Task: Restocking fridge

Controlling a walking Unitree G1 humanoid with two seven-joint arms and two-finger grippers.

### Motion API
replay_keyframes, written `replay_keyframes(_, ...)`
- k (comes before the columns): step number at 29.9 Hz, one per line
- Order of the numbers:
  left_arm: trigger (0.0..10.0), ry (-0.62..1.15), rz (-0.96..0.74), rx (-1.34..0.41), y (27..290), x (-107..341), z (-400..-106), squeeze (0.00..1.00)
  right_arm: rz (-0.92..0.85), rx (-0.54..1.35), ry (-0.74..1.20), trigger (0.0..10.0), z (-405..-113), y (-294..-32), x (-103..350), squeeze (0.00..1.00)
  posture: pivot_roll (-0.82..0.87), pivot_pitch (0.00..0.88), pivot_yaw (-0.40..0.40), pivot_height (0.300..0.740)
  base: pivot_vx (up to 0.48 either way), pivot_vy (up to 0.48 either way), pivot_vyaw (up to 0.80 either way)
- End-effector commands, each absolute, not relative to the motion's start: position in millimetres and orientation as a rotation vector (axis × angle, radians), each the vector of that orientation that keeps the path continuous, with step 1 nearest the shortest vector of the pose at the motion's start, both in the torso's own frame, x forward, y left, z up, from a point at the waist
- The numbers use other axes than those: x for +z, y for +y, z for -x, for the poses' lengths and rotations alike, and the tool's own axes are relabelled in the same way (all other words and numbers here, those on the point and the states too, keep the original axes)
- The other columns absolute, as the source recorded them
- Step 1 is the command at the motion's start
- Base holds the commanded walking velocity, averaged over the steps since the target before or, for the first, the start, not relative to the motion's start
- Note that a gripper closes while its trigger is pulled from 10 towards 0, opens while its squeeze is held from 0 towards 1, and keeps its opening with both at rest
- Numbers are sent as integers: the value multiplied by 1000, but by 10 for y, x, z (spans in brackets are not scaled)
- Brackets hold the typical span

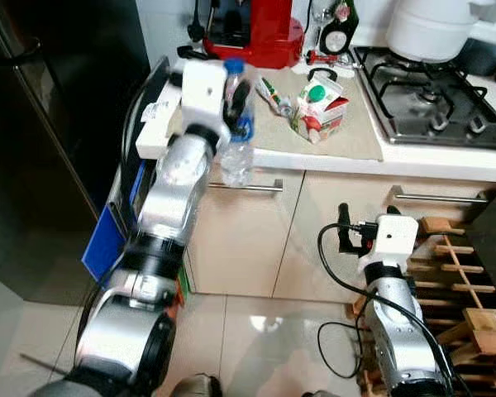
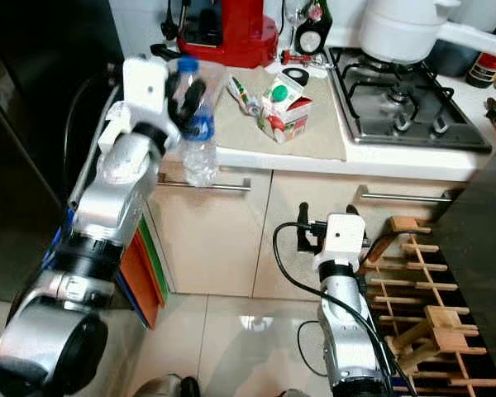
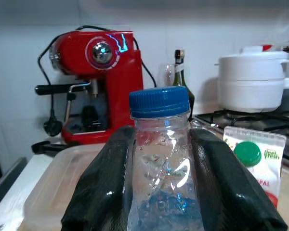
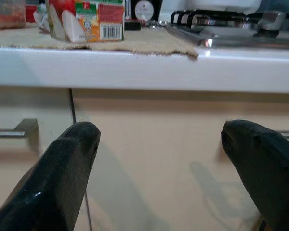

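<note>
Water bottle [image 3: 164,163]: showing clear plastic, wearing a blue cap and a blue label band.
Left gripper [image 3: 168,192]: showing glossy black fingers.
Right gripper [image 4: 164,159]: showing black fingers too.
Arms [image 1: 178,190]: gleaming silver, carrying white wrist blocks.
Coffee machine [image 3: 106,82]: glowing bright red, with a chrome dial.
Carton [image 1: 321,106]: showing white with red and orange print, wearing a green cap.
Counter mat [image 1: 339,136]: looking beige.
Pot [image 3: 250,82]: looking white.
Hob [image 1: 430,99]: shining steel under black grates.
Cabinet fronts [image 4: 149,144]: looking cream, with steel handles.
Fridge [image 1: 50,124]: looking black.
Rack [image 1: 463,281]: showing pale wood.
</note>
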State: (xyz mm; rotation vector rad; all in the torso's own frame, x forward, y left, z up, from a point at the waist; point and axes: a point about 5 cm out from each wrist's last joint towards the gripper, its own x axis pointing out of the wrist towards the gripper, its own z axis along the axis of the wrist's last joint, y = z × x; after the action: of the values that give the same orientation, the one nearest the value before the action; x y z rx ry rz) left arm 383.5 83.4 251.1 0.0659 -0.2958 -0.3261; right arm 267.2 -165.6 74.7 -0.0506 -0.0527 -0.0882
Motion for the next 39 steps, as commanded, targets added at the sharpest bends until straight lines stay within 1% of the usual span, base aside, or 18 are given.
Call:
replay_keyframes(1, 10000, -416, -41, -328, 819, 2872, -3871, 0, 52, -91, -44, 10000, -2648, -1644, 732, 0, 14, 0, 22, 740, 0, 0, 0)
replay_keyframes(3, 10000, -454, -42, -330, 746, 3076, -3927, 0, 49, -93, -38, 10000, -2610, -1638, 714, 0, -1, 6, 30, 740, 0, 0, 0)
replay_keyframes(7, 10000, -465, -42, -334, 716, 3163, -3952, 0, 49, -96, -35, 10000, -2589, -1641, 706, 0, -10, 11, 35, 740, 0, 0, 0)
replay_keyframes(10, 10000, -485, -53, -350, 664, 3321, -4016, 0, 49, -106, -24, 10000, -2513, -1638, 680, 0, -23, 32, 45, 740, 0, 0, 0)
replay_keyframes(12, 10000, -484, -54, -354, 647, 3342, -4034, 0, 49, -108, -19, 10000, -2493, -1641, 666, 0, -23, 35, 47, 740, 0, 0, 0)
replay_keyframes(20, 10000, -467, -84, -358, 571, 3320, -4078, 0, 48, -110, -8, 10000, -2450, -1634, 648, 0, -28, 51, 56, 740, 0, 0, 0)
replay_keyframes(24, 10000, -475, -91, -349, 542, 3288, -4089, 0, 47, -111, -2, 10000, -2397, -1627, 649, 0, -37, 73, 58, 740, 0, 0, 0)
replay_keyframes(29, 10000, -482, -101, -337, 544, 3246, -4094, 0, 51, -114, 15, 10000, -2331, -1640, 621, 0, -45, 100, 58, 740, 0, 0, 0)
replay_keyframes(39, 10000, -456, -102, -315, 584, 3123, -4118, 0, 59, -110, 27, 10000, -2277, -1648, 635, 0, -52, 119, 53, 740, 0, 0, 0)
